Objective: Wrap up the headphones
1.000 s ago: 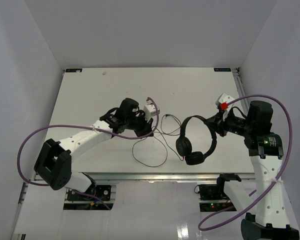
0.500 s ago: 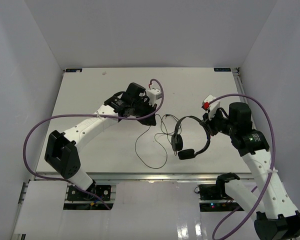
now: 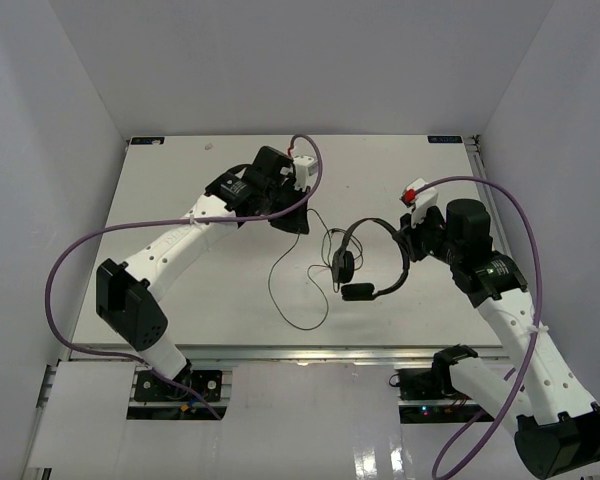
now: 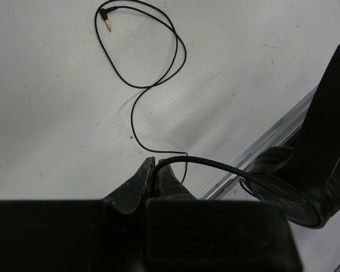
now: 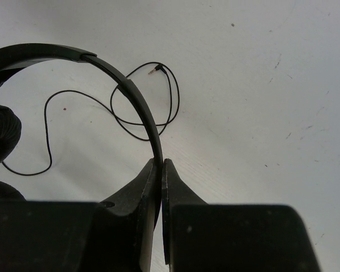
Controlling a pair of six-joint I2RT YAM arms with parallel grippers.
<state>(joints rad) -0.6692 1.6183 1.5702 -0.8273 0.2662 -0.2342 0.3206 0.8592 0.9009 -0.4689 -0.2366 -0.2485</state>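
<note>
black over-ear headphones (image 3: 357, 291) held above the tabletop (image 3: 180, 200); thin headband (image 5: 140, 107) pinched in right end effector (image 5: 160, 164), earcups (image 3: 342, 266) hanging. cable (image 4: 185, 51) pinched in left end effector (image 4: 154, 164), rest looped on tabletop, plug (image 4: 107, 23) free.

White matte table (image 3: 180, 200), rectangular, fills the mid of the top view. It has faint scuffs and specks, plus one small dark mark (image 3: 208, 147) nr the far-left corner. Alu rail (image 3: 310, 352) runs along the near edge, and another rail (image 3: 477, 165) up the right side. Plain pale grey-lilac walls on 3 sides: left wall (image 3: 40, 150), back wall (image 3: 300, 60), right wall (image 3: 570, 120). Glossy white surface (image 3: 310, 440) sits below the near edge w/ glare spots. Light is soft and even, shadows weak.
</note>
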